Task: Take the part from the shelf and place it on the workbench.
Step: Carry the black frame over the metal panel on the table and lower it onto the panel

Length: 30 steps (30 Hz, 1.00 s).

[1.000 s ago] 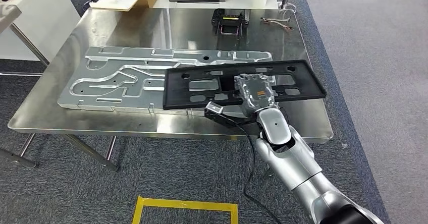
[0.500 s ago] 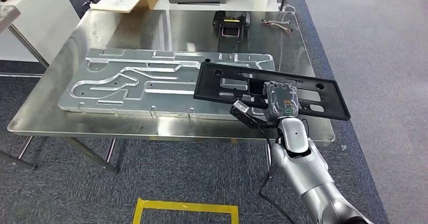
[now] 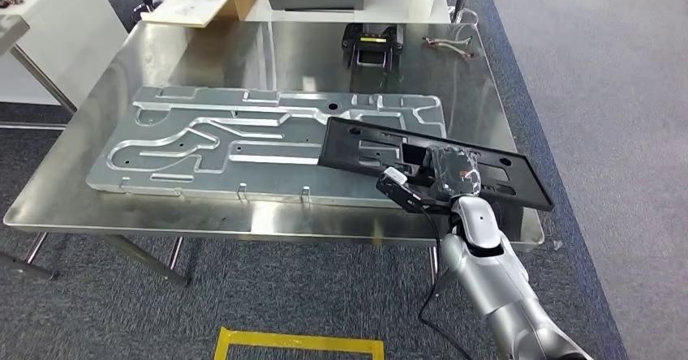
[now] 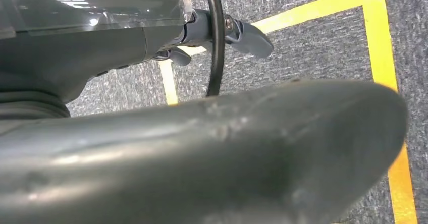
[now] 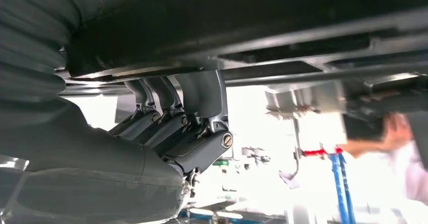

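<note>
The right hand [image 3: 451,172] grips a flat black plastic frame [image 3: 365,145], the part, over the near right of the steel workbench [image 3: 203,52]. In the right wrist view its fingers [image 5: 199,90] are pressed together and hooked up against the frame's underside. The frame is tilted, and its left end overlaps the right end of a long machined aluminium plate [image 3: 203,137] lying on the bench; whether they touch cannot be told. A small black fixture [image 3: 371,44] sits at the far side. The left hand [image 4: 237,32] hangs over grey carpet with yellow floor tape [image 4: 378,47]; how its fingers lie cannot be told.
</note>
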Tool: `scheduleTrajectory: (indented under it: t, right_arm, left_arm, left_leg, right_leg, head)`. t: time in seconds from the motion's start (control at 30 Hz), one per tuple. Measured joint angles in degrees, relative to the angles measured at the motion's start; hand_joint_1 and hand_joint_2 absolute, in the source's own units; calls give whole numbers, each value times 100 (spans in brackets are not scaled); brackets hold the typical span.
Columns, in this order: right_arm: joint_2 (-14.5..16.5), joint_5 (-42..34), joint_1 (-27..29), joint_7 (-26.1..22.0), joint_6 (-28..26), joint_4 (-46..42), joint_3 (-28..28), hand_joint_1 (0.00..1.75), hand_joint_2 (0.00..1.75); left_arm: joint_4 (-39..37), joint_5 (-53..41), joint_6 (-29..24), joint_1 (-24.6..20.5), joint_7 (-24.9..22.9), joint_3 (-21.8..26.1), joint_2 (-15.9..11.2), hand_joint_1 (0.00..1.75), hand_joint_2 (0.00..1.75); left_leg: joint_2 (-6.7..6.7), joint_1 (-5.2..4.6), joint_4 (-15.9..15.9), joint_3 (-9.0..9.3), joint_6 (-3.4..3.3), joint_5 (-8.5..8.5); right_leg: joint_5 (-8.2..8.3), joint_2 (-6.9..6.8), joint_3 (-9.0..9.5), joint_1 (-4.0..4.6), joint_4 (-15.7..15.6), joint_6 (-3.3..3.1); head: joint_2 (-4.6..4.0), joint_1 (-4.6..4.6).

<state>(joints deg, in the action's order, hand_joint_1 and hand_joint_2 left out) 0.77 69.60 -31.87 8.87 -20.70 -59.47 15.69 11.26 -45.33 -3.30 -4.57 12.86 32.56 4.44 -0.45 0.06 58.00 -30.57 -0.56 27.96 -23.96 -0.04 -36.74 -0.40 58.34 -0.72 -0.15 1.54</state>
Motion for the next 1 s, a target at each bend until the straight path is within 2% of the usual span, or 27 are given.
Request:
scheduleTrajectory:
  t: [0.07,0.1,0.17,0.2,0.23,0.27,0.33,0.37,0.4,0.47,0.53,0.57,0.63,0.67,0.7,0.73,0.77,0.83,0.87,0.9,0.93,1.0]
  right_arm:
    - [3,-13,-35,-5,28,50,-1,175,175]
    - [11,-15,-60,-10,44,75,-2,175,175]
    - [32,-16,-96,-26,93,147,-2,175,175]
    - [41,-16,-103,-32,120,192,-2,175,175]
    - [50,-15,-117,-36,148,252,-2,175,175]
    - [61,-13,-146,-38,171,317,-2,175,175]
    - [84,-9,-238,-39,203,434,-2,175,175]
    - [93,-8,-290,-40,209,480,-2,175,175]
    - [100,-7,-334,-42,213,513,-2,175,175]
    - [115,4,-387,-46,226,576,-1,175,175]
    - [134,29,-437,-48,258,628,2,175,175]
    - [142,46,-482,-49,276,656,6,175,175]
    - [154,101,-580,-51,321,743,29,175,175]
    - [171,144,-628,-51,358,810,59,175,175]
    - [199,196,-671,-49,405,895,104,175,175]
    - [236,245,-715,-44,455,978,157,175,175]
    - [286,293,-770,-38,503,1062,218,175,175]
    - [402,350,-917,-28,570,1197,327,175,175]
    - [470,366,-1013,-28,598,1267,380,175,175]
    - [548,377,-1108,-28,623,1337,433,175,175]
    - [627,390,-1196,-29,645,1416,487,175,175]
    - [790,417,-1325,-29,668,1562,581,175,175]
  left_arm:
    - [1,-23,2,3,-1,13,2,0,0]
    - [1,-33,3,0,-1,15,3,0,0]
    - [1,-43,7,-2,-6,18,3,0,0]
    - [2,-45,9,3,-12,19,1,0,0]
    - [2,-48,12,12,-18,21,0,0,0]
    - [2,-53,16,21,-25,22,0,0,0]
    - [1,-68,25,30,-28,27,-2,0,0]
    - [1,-75,26,27,-30,31,-2,0,0]
    - [1,-78,26,22,-31,34,-3,0,0]
    - [2,-81,24,26,-36,44,-7,0,0]
    - [2,-94,14,38,-41,52,-10,0,0]
    - [2,-104,8,35,-40,55,-12,0,0]
    - [2,-139,2,13,-33,60,-11,0,0]
    - [2,-168,1,1,-31,63,-11,0,0]
    - [2,-205,3,-9,-31,65,-11,0,0]
    - [2,-240,9,-17,-31,66,-11,0,0]
    - [2,-274,18,-21,-32,66,-11,0,0]
    - [2,-324,39,-28,-34,66,-8,0,0]
    - [2,-349,54,-39,-37,66,-4,0,0]
    - [2,-370,71,-55,-43,66,-1,0,0]
    - [2,-391,89,-73,-49,66,2,0,0]
    - [2,-434,118,-99,-71,66,7,0,0]
  left_leg:
    - [7,14,268,-88,54,112]
    - [12,26,567,-243,78,228]
    - [13,39,1328,-699,116,501]
    - [14,43,1595,-902,127,561]
    - [14,44,1671,-1019,129,504]
    - [14,44,1527,-1034,124,321]
    - [14,40,796,-841,70,-256]
    - [19,21,457,-754,40,-441]
    - [26,1,222,-692,6,-550]
    - [36,-41,72,-671,-41,-553]
    - [36,-11,-9,-610,-74,-581]
    - [36,7,-41,-574,-92,-574]
    - [34,20,-81,-507,-137,-545]
    - [32,19,-81,-485,-157,-520]
    - [26,17,-77,-463,-165,-494]
    - [18,16,-69,-436,-165,-465]
    - [11,16,-55,-404,-157,-431]
    - [6,17,-4,-348,-122,-349]
    - [6,5,33,-341,-96,-308]
    - [7,-2,58,-346,-69,-281]
    - [6,-8,73,-355,-40,-263]
    - [6,-5,66,-355,15,-252]
  right_leg:
    - [-47,0,93,-15,-17,-81]
    - [-73,0,139,-20,-24,-109]
    - [-145,4,212,-16,-20,-137]
    - [-186,5,254,-14,-17,-136]
    - [-230,5,305,-12,-13,-133]
    - [-278,7,365,-12,-10,-126]
    - [-379,7,491,-12,-10,-104]
    - [-417,7,534,-10,-13,-84]
    - [-444,7,552,-8,-17,-57]
    - [-471,6,563,-6,-37,6]
    - [-527,2,576,-1,-28,64]
    - [-598,2,532,-1,77,85]
    - [-850,5,235,-8,642,117]
    - [-991,6,-11,-15,1044,130]
    - [-1063,6,-239,-23,1378,143]
    - [-1029,5,-395,-30,1549,151]
    - [-874,5,-447,-35,1503,153]
    - [-357,3,-267,-39,850,131]
    - [-168,4,-136,-31,492,113]
    - [-64,5,-46,-21,247,95]
    - [-45,7,-4,-8,128,76]
    - [-67,12,8,5,103,28]
  head:
    - [0,-1]
    - [0,0]
    - [0,1]
    - [0,0]
    - [0,0]
    - [0,1]
    - [0,-1]
    - [0,0]
    - [0,-1]
    - [0,-1]
    - [0,1]
    - [0,1]
    - [0,-1]
    - [0,-1]
    - [0,-1]
    - [0,-1]
    - [0,-1]
    - [0,0]
    - [0,0]
    - [0,1]
    - [0,1]
    - [0,2]
